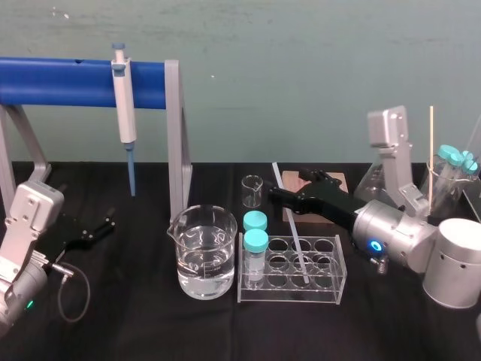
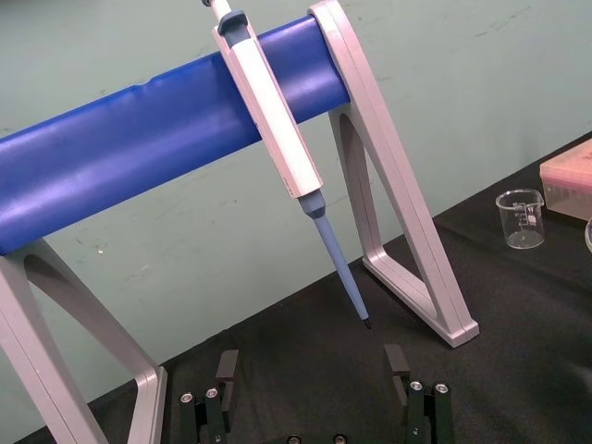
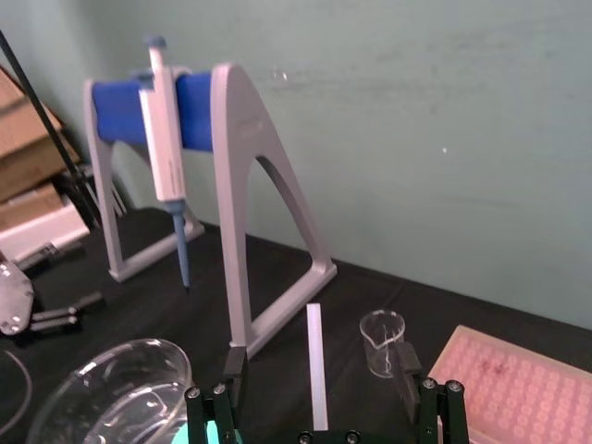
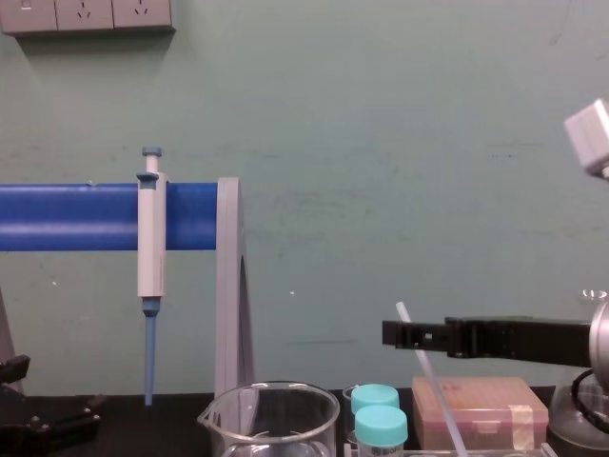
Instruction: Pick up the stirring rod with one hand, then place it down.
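Note:
The stirring rod [image 1: 297, 242] is a thin translucent-white stick. It leans with its lower end in a well of the clear tube rack [image 1: 340, 280] and its upper end toward the back. My right gripper [image 1: 289, 188] reaches in from the right at the rod's upper part. In the right wrist view the rod [image 3: 316, 361] stands between the wide-apart fingers [image 3: 235, 364], touching neither, so the gripper is open. In the chest view the right gripper [image 4: 419, 335] hangs level beside the slanting rod [image 4: 433, 386]. My left gripper [image 1: 96, 229] rests open at the far left.
A blue-barred stand [image 1: 174, 135] holds the white-and-blue pipette [image 1: 124, 113]. A water-filled beaker [image 1: 203, 252] sits left of the rack, two teal-capped vials [image 1: 255, 242] at the rack's left end, a small beaker [image 1: 252, 191] and pink tip box [image 1: 337, 180] behind. A flask [image 1: 374, 180] stands at right.

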You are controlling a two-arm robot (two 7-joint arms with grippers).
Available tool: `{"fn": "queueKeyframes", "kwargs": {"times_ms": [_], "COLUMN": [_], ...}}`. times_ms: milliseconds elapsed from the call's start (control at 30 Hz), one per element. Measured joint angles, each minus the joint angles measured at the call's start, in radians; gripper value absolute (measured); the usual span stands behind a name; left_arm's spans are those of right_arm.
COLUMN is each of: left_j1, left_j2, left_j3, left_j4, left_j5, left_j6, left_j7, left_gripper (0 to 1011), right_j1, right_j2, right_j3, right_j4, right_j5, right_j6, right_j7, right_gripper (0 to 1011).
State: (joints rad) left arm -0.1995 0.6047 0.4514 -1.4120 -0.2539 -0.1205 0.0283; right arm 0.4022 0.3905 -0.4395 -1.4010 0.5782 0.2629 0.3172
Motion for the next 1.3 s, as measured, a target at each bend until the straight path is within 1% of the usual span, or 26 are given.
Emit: {"fn": "queueKeyframes", "kwargs": {"times_ms": [167,300,433,700,933,967,1067,1100,1167,1200,1233,1300], "left_j1": [0.0,0.0,0.0,0.0,0.0,0.0,0.0,0.0,0.0,0.0,0.0,0.0], "left_j2": [0.0,0.0,0.0,0.0,0.0,0.0,0.0,0.0,0.0,0.0,0.0,0.0], "left_j3": [0.0,0.0,0.0,0.0,0.0,0.0,0.0,0.0,0.0,0.0,0.0,0.0], "left_j4": [0.0,0.0,0.0,0.0,0.0,0.0,0.0,0.0,0.0,0.0,0.0,0.0], "left_j5": [0.0,0.0,0.0,0.0,0.0,0.0,0.0,0.0,0.0,0.0,0.0,0.0], "left_j6": [0.0,0.0,0.0,0.0,0.0,0.0,0.0,0.0,0.0,0.0,0.0,0.0], "left_j7": [0.0,0.0,0.0,0.0,0.0,0.0,0.0,0.0,0.0,0.0,0.0,0.0], "left_gripper": [1000,1000,1000,1000,1000,1000,1000,1000,1000,1000,1000,1000], "right_j1": [0.027,0.036,0.04,0.04,0.04,0.04,0.04,0.04,0.039,0.039,0.039,0.039], "right_j2": [-0.018,-0.029,-0.033,-0.033,-0.032,-0.032,-0.032,-0.032,-0.032,-0.032,-0.032,-0.032], "right_j3": [-0.015,-0.017,-0.021,-0.02,-0.02,-0.02,-0.02,-0.019,-0.019,-0.019,-0.019,-0.019], "right_j4": [0.042,0.062,0.071,0.07,0.07,0.069,0.069,0.069,0.069,0.069,0.069,0.068], "right_j5": [-0.027,-0.04,-0.061,-0.059,-0.056,-0.055,-0.054,-0.054,-0.054,-0.054,-0.054,-0.054], "right_j6": [0.028,0.033,0.028,0.029,0.029,0.029,0.03,0.03,0.03,0.03,0.03,0.03], "right_j7": [-0.002,-0.002,-0.002,-0.002,-0.002,-0.003,-0.003,-0.003,-0.003,-0.003,-0.003,-0.003], "right_gripper": [1003,1003,1003,1003,873,821,768,736,654,634,575,539]}}
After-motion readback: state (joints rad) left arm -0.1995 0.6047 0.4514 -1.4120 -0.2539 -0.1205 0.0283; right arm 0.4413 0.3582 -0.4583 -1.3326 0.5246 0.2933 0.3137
